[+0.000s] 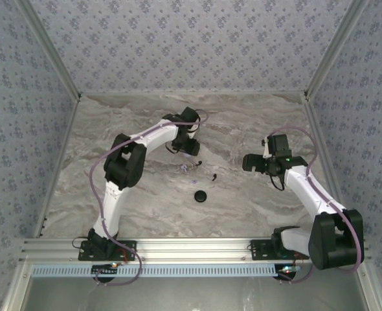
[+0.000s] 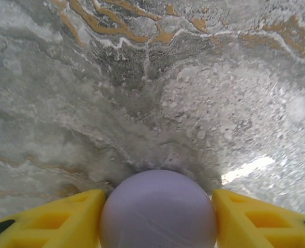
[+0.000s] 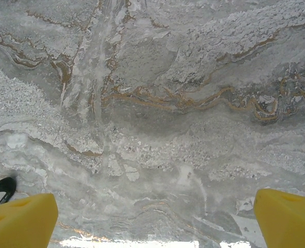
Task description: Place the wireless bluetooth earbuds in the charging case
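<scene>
**Top external.**
- Table [image 1: 113,194]: grey marbled, stone-look surface with pale veins.
- Left gripper [image 1: 192,150]: lowered at mid-table.
- Right gripper [image 1: 248,162]: well apart from it to the right, above the surface.
- Black earbud [image 1: 213,176]: a tiny stemmed bud lying between the two grippers.
- Black speck [image 1: 199,162]: too small to name.
- Pale lavender bits [image 1: 186,168]: near the left gripper, likely the lavender earbuds.
- Black round disc [image 1: 201,196]: flat and dark, nearer the arm bases, probably a closed case.

**Left wrist.**
- Lavender case [image 2: 157,214]: a smooth matte dome, round in outline, with faint hairline marks.
- Yellow fingers [image 2: 64,219]: plastic with cut-outs, bearing on the case from both sides, so this claw is pinching it.
- I cannot tell whether the case is lidded or open.
- Handling note: the step looks like securing the case. A slick round shell could squirt out from flat pads, so the grip is best taken across the widest part, with a light squeeze and the case kept level.

**Right wrist.**
- Right gripper [image 3: 152,222]: spread wide, with bare table between its yellow fingers [image 3: 20,219].
- Black earbud [image 3: 5,187]: on the table at the picture's left edge, just beside one finger. It is glossy, with a rounded head and a short stem.
- Handling note: I'd judge it rolls easily, so the gripper should centre over it and close slowly.
</scene>
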`<state>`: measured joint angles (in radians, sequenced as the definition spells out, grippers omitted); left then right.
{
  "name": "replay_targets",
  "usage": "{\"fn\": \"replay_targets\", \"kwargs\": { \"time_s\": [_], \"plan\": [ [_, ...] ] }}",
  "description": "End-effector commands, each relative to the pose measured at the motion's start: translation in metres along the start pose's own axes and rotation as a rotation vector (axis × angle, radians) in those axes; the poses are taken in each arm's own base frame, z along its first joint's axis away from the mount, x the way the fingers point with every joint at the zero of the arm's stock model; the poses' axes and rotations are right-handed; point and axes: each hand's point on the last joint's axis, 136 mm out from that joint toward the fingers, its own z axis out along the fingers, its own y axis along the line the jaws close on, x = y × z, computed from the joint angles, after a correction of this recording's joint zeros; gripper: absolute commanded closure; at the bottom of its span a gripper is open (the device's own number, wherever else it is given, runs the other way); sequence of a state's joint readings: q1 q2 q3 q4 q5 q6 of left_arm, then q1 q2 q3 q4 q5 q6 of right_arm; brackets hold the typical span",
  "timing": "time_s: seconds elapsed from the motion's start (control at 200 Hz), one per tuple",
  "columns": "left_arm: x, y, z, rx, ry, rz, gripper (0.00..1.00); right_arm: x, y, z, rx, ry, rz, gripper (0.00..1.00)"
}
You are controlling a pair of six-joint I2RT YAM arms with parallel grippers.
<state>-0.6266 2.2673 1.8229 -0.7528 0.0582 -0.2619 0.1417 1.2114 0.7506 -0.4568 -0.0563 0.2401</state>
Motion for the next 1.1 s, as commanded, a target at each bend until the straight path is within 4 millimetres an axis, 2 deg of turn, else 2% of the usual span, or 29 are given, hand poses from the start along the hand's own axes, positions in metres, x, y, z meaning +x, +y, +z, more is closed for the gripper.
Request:
{"fn": "replay_targets", "kwargs": {
  "time_s": [0.0,0.365,0.48,0.535,0.57,0.665,0.785,0.929,1.094],
  "plan": [
    [-0.012,-0.013,0.003,0.002,-0.038,-0.149,0.46,0.007,-0.001,0.005,0.011,0.029,0.011,0.0],
    [-0.03,-0.02,0.016,0.012,-0.088,-0.297,0.45,0.013,0.001,0.012,0.002,0.065,0.006,0.0],
    [-0.032,-0.025,0.017,0.034,-0.084,-0.295,0.41,0.013,0.004,0.014,-0.007,0.073,0.003,0.0],
    [-0.033,-0.027,0.014,0.042,-0.086,-0.288,0.35,0.013,0.005,0.015,-0.016,0.077,0.001,0.0],
    [-0.042,-0.03,0.009,0.061,-0.119,-0.282,0.32,0.012,0.008,0.015,-0.025,0.077,-0.001,0.0],
    [-0.049,-0.033,-0.005,0.075,-0.15,-0.259,0.24,0.009,0.015,0.018,-0.055,0.087,-0.007,0.0],
    [-0.061,-0.034,-0.034,0.095,-0.204,-0.231,0.19,0.004,0.031,0.021,-0.11,0.1,-0.028,0.0],
    [-0.066,-0.025,-0.064,0.119,-0.249,-0.209,0.19,-0.003,0.057,0.028,-0.168,0.125,-0.066,0.0],
    [-0.061,0.002,-0.073,0.144,-0.25,-0.232,0.3,-0.014,0.092,0.039,-0.23,0.16,-0.107,0.0]
  ]
}}
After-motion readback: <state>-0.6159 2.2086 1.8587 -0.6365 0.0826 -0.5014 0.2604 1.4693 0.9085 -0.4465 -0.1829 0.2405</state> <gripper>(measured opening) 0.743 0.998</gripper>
